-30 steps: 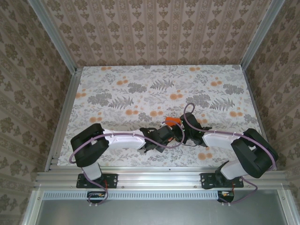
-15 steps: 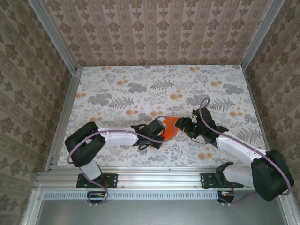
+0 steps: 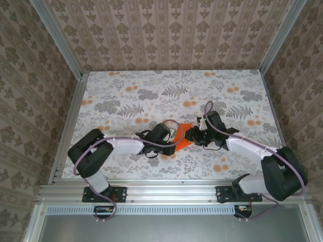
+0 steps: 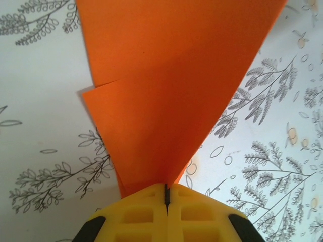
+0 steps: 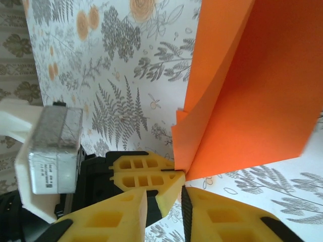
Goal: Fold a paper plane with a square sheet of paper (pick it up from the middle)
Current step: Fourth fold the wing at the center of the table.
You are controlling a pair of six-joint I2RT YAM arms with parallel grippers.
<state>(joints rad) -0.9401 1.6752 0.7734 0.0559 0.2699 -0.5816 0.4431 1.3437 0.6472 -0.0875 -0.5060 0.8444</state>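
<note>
The square sheet of paper [image 3: 183, 137] is bright orange and folded into layered flaps that narrow to a point. It lies on the table between the two arms. My left gripper [image 4: 165, 185] is shut on that point, and the paper [image 4: 171, 91] fans out beyond its yellow fingers. My left gripper [image 3: 170, 137] sits left of the paper, my right gripper [image 3: 195, 135] right of it. In the right wrist view my right gripper [image 5: 164, 190] has its jaws slightly apart just below the paper's tip [image 5: 242, 101]. The left gripper's [image 5: 174, 170] fingertip shows in that gap, and no paper lies in it.
The table [image 3: 126, 96] carries a grey fern print with pale orange flower blotches. Patterned walls and aluminium rails [image 3: 166, 190] close it in on all sides. Both arms lie low across the near middle, with cables looping over them.
The left gripper has kept the paper in about the same place. The right arm stretched out, then closed in on the paper's tip; its jaws widened, then narrowed.
</note>
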